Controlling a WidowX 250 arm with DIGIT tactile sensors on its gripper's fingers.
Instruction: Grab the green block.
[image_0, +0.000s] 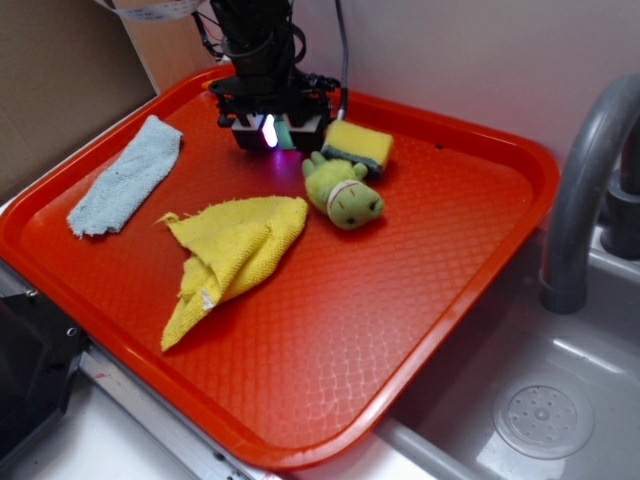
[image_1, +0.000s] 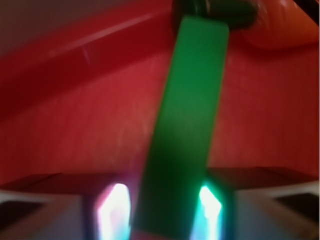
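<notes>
The green block (image_1: 192, 100) is a flat, plain green slab that runs from between my pads up toward the tray's far rim. My gripper (image_1: 165, 210) is shut on its near end, with a glowing pad tight against each long side. In the exterior view the gripper (image_0: 272, 132) is down at the back of the red tray (image_0: 420, 300). Only a sliver of the green block (image_0: 287, 133) shows between the fingers. I cannot tell if the block rests on the tray or is just off it.
A yellow sponge with a dark green layer (image_0: 358, 146) lies right of the gripper, and a lime plush toy (image_0: 345, 193) sits just in front of it. A yellow cloth (image_0: 232, 252) and a blue cloth (image_0: 127, 177) lie to the left. A grey faucet (image_0: 585, 180) stands beyond the tray's right edge.
</notes>
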